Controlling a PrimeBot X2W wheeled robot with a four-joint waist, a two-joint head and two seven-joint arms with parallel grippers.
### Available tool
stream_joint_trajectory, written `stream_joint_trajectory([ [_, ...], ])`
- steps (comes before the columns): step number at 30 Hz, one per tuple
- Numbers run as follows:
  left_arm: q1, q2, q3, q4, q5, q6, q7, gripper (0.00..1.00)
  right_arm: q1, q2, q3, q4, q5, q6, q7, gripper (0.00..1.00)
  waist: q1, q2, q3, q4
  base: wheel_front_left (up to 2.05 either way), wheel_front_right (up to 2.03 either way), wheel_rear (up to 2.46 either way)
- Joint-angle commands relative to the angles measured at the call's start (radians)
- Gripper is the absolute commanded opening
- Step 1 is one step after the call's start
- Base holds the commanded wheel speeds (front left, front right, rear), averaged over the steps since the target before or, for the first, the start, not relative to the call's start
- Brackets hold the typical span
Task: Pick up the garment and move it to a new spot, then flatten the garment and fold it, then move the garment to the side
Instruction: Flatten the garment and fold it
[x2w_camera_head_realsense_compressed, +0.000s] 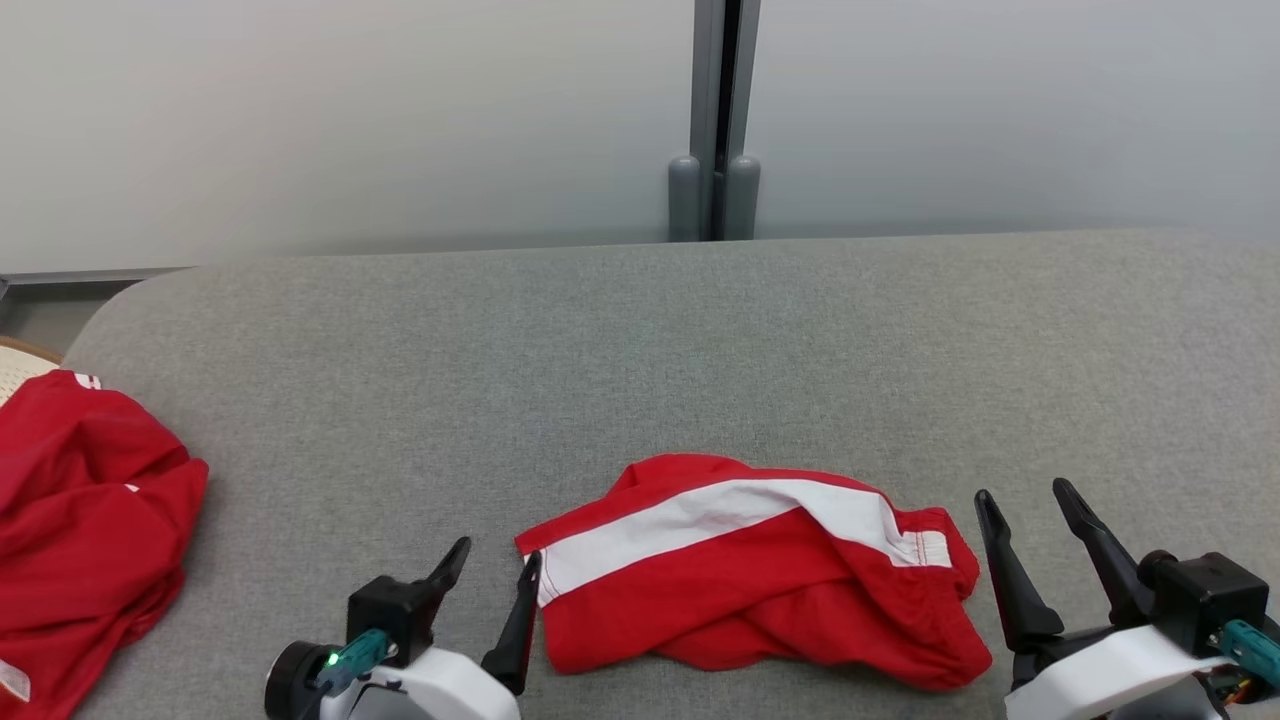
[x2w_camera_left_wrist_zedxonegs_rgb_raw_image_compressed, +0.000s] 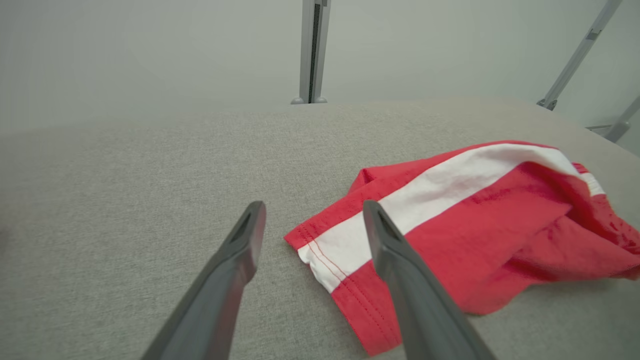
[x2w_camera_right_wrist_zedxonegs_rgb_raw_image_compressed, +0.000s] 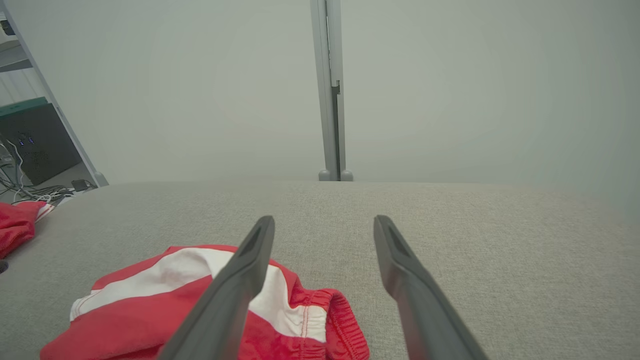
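The red shorts (x2w_camera_head_realsense_compressed: 760, 575) lie crumpled near the desk's (x2w_camera_head_realsense_compressed: 640, 350) front edge, between the left tool (x2w_camera_head_realsense_compressed: 498, 550) and right tool (x2w_camera_head_realsense_compressed: 1022, 490). Both tools are spread apart and empty. Flattening, folding and setting aside seem still to be done.

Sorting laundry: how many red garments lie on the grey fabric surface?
2. The red garment with a white stripe lies crumpled near centre; a second red garment lies far left, partly cropped.
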Motion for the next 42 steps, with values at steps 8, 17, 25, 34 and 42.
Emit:
stream_joint_trajectory([
  [8, -0.141, -0.092, -0.031, 0.237, -0.075, -0.047, 0.117, 1.0, -0.035, -0.001, 0.011, 0.012, 0.0, -0.002, 0.01, 1.0, 0.0, -0.0001, 0.091, -0.067, 0.0, 0.0, 0.0],
  [17, -0.184, -0.113, -0.009, 0.368, -0.124, -0.065, 0.111, 0.0, -0.022, 0.001, 0.009, 0.027, 0.005, -0.002, 0.016, 1.0, 0.0, -0.0001, 0.113, -0.082, 0.0, 0.0, 0.0],
  [25, -0.217, -0.108, -0.009, 0.408, -0.124, -0.081, 0.075, 0.0, 0.009, -0.041, 0.083, 0.062, 0.041, -0.002, 0.063, 1.0, 0.0, -0.0001, 0.119, -0.07, 0.0, 0.0, 0.0],
  [34, -0.248, -0.115, -0.023, 0.413, -0.116, -0.088, 0.043, 0.0, -0.094, -0.058, 0.157, 0.192, 0.1, -0.002, 0.034, 1.0, 0.0, -0.0001, 0.152, -0.041, 0.0, 0.0, 0.0],
  [42, -0.268, -0.111, -0.031, 0.404, -0.112, -0.088, 0.02, 0.0, -0.197, -0.067, 0.209, 0.303, 0.149, -0.001, 0.006, 0.0, 0.0, -0.0001, 0.179, -0.021, 0.0, 0.0, 0.0],
])
